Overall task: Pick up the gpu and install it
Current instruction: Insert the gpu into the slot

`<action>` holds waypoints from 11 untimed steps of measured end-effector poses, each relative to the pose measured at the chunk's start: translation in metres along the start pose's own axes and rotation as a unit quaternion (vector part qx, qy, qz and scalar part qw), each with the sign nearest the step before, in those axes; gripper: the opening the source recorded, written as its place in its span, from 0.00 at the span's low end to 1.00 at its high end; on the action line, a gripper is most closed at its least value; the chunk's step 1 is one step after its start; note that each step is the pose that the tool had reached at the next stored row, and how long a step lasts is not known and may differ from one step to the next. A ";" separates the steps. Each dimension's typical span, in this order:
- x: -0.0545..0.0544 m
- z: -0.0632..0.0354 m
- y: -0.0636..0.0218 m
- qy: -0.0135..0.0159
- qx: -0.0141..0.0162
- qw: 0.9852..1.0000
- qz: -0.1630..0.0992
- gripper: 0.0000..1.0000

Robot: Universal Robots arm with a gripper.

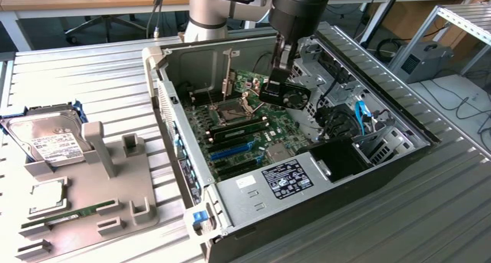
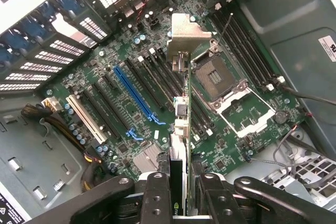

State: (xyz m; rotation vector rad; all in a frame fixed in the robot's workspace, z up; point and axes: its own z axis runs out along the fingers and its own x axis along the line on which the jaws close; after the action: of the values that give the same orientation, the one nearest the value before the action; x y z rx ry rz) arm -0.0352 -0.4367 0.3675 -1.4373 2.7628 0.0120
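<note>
The gpu [image 1: 286, 95] hangs above the motherboard [image 1: 245, 125] inside the open computer case [image 1: 176, 102], its black fan facing the exterior view's camera. My gripper [image 1: 277, 82] comes down from above and is shut on the card. In the wrist view the gpu [image 2: 181, 124] runs edge-on away from my gripper [image 2: 181, 195], with its silver bracket [image 2: 186, 32] at the far end. The black fingers [image 2: 157, 198] clamp both faces of the card. It hovers over the black slots between the blue slot [image 2: 134, 95] and the CPU socket [image 2: 218, 77], apart from the board.
The case walls surround the board on all sides, with a power supply [image 1: 280, 179] at its near end and cables [image 1: 360, 116] on the exterior view's right. A grey fixture [image 1: 84, 199] on the exterior view's left carries a hard drive [image 1: 46, 139], a CPU [image 1: 46, 197] and a RAM stick [image 1: 73, 213].
</note>
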 end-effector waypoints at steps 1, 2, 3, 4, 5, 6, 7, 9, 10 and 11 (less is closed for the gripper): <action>0.000 0.0000 0.0000 0.000 0.000 1.000 -0.001 0.26; 0.000 0.0000 0.0000 0.000 0.000 1.000 -0.003 0.26; 0.000 0.0000 0.0000 0.000 0.000 1.000 -0.004 0.26; 0.000 0.0000 0.0000 0.000 0.000 1.000 -0.005 0.26; 0.000 0.0001 0.0000 0.000 0.000 1.000 -0.006 0.26; 0.000 0.0001 0.0000 0.000 0.000 1.000 -0.007 0.26; 0.000 0.0001 0.0000 0.000 0.000 1.000 -0.008 0.26; 0.000 0.0001 0.0000 0.000 0.000 1.000 -0.011 0.26; 0.000 0.0001 0.0000 0.000 0.000 1.000 -0.012 0.26; 0.000 0.0001 0.0000 0.000 0.000 1.000 -0.013 0.26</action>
State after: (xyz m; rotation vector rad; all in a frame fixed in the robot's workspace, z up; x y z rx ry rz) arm -0.0352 -0.4367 0.3675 -1.4723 2.7443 0.0126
